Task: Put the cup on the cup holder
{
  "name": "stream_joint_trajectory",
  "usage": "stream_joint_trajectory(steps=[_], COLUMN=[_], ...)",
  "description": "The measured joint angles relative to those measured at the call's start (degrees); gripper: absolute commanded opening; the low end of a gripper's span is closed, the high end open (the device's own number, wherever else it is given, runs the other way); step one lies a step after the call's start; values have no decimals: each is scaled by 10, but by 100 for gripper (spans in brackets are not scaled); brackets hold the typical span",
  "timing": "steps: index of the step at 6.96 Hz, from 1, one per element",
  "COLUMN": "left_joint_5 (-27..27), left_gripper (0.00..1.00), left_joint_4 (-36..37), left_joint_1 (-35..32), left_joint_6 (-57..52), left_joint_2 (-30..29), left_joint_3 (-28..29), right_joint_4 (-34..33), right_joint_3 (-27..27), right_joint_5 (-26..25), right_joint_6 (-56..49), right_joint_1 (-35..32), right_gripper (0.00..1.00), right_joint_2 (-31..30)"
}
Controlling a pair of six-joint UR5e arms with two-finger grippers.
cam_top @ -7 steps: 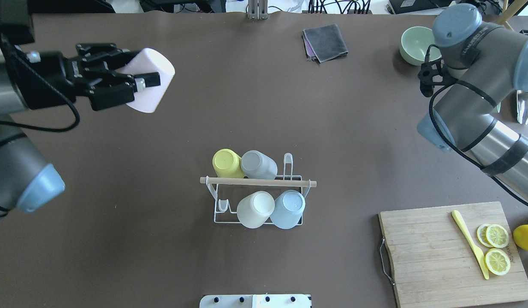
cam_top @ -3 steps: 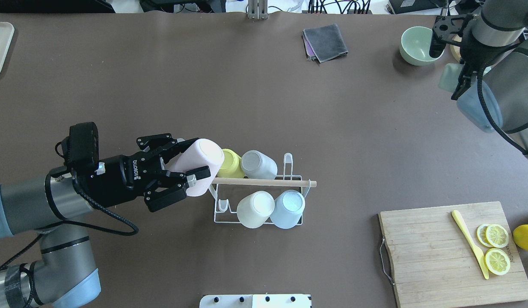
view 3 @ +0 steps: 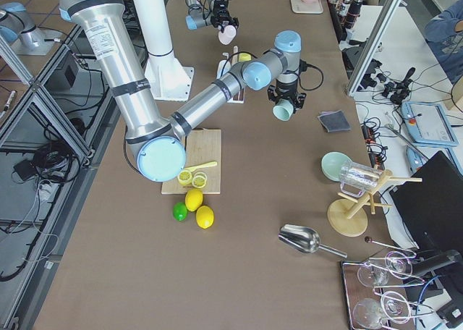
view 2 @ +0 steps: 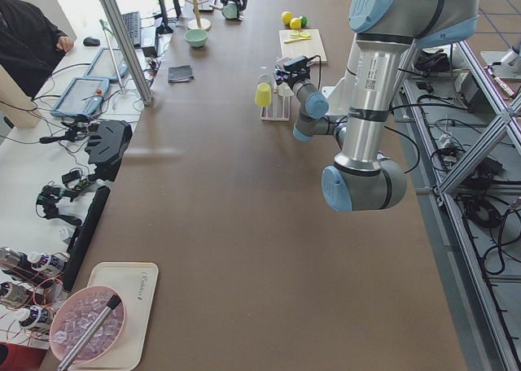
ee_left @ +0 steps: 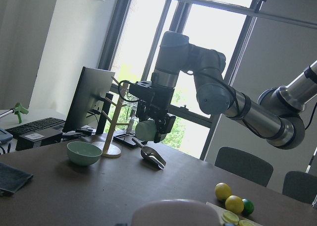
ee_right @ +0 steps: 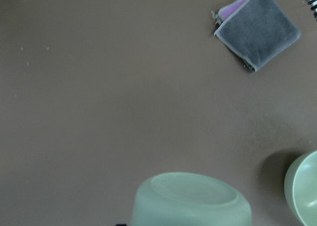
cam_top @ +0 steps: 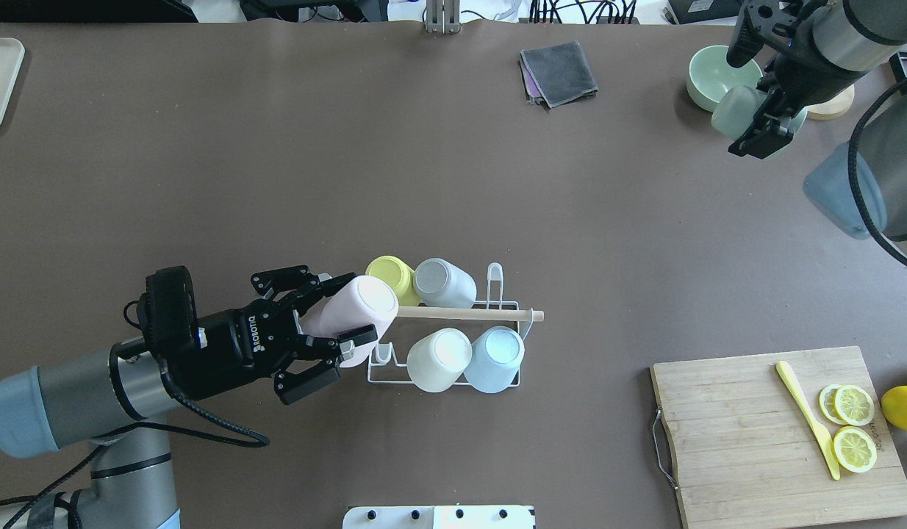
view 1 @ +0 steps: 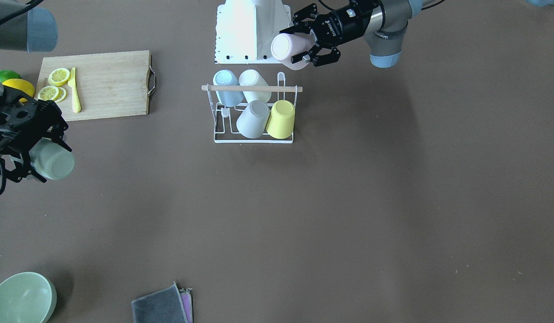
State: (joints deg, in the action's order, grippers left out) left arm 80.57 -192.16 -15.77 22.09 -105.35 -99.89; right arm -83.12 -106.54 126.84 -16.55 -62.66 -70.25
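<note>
White "ROBOTIQ" lettering (cam_top: 258, 328) on left tool (cam_top: 348, 311)

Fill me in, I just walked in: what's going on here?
The left gripper holds a pink cup at the end of the white cup rack, which carries four cups. It does not look seated yet. The right gripper holds a pale green cup over the table near the green bowl.

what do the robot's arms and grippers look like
The left arm and right arm are silver-grey tubes with pale blue joint caps. The left gripper and right gripper are black, with two linked fingers; the left one bears white ROBOTIQ lettering. A black cable loops off the left wrist.
</note>
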Motion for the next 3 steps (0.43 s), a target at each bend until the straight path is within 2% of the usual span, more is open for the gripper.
stream_joint_trajectory(steps=[2,3], left_joint_5=[-8,-16], left_gripper=[0,0], left_joint_4=[0,0], left_joint_1=[9,10], left_joint_6=[-31,-37], left_joint_2=[-30,-41], left_joint_3=[26,36], right_joint_4=[219,314], right_joint_3=[3,3], right_joint_5=[1,-17], right_joint_6=[184,282], right_joint_1=[0,1], right_gripper=[0,0], right_joint_2=[-43,-52])
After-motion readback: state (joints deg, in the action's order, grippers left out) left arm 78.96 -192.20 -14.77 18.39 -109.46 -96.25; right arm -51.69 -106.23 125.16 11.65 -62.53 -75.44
